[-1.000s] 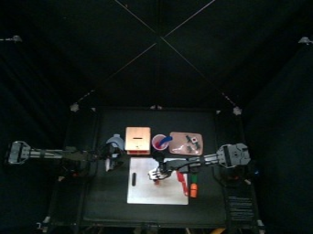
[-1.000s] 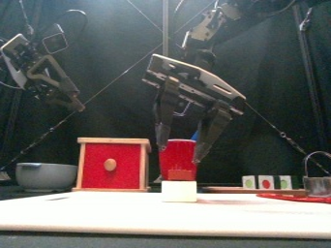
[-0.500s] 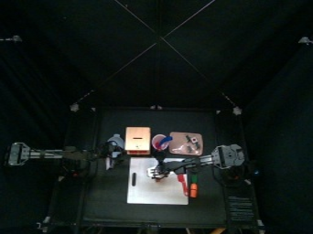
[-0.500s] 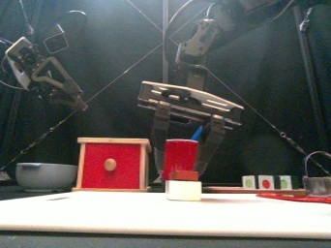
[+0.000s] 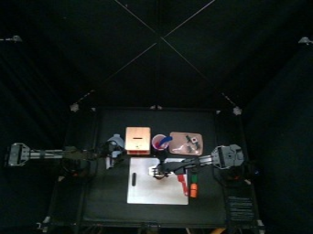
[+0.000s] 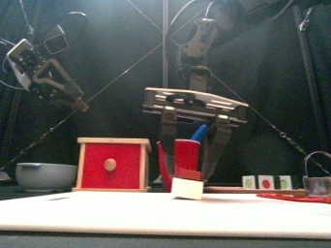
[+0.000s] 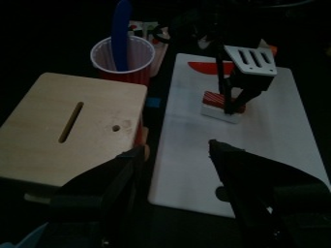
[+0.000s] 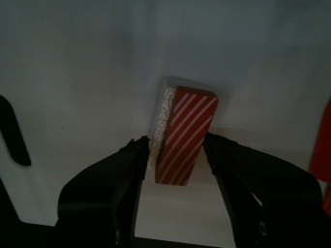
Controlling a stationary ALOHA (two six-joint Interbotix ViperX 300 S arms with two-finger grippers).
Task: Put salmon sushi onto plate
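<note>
Right end effector (image 8: pixel 177 160) stands with jaws wide apart, holding nothing, poised directly over the salmon sushi (image 8: pixel 185 135). The piece, striped orange-red on a white rice base, lies on the white board (image 8: pixel 77 68) between the two jaws, close against their tips. In the front view it sits tilted, one edge lifted (image 6: pixel 188 182).

Handling judgement: a small, light toy piece, probably rigid and smooth; liable to tip or skid if pushed from one side. Best taken across its narrow width at mid-length, both jaws meeting the long flanks together.

The plate cannot be made out with confidence.

Left end effector (image 7: pixel 177 160) rests off to the side, jaws apart, empty.
</note>
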